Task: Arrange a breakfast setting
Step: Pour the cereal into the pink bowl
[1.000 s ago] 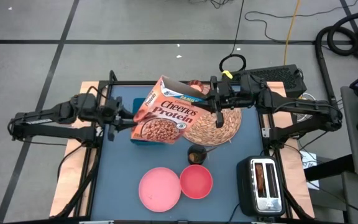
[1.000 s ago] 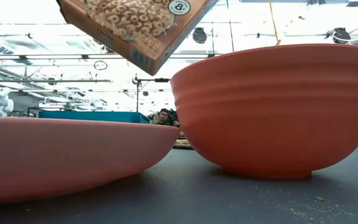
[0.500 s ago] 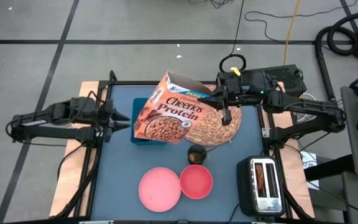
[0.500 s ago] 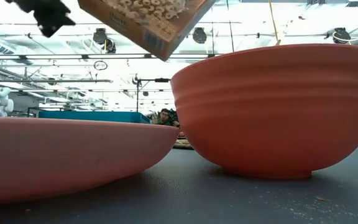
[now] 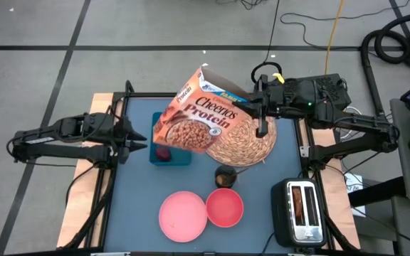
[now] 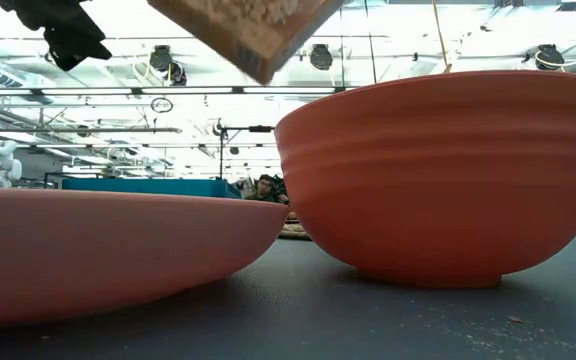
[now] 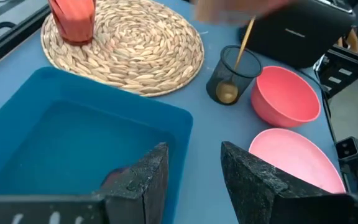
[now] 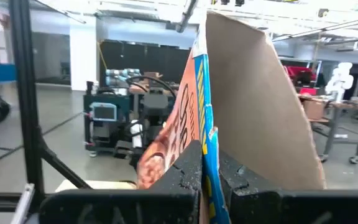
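An orange Cheerios Protein box (image 5: 199, 117) hangs tilted above the blue bin (image 5: 180, 158) and the woven placemat's (image 5: 251, 148) edge, blocking passage there. Bare tabletop (image 5: 137, 206) lies open left of the pink plate (image 5: 182, 216); a toaster (image 5: 301, 210) crowds the right.

Light was bright and even from overhead, with ceiling fixtures glaring white in the low view. The nearby pink plate (image 6: 118, 250) and coral-red bowl (image 6: 438, 180) looked soft. The Cheerios Protein box (image 7: 241, 9) was motion-blurred in the left wrist view.
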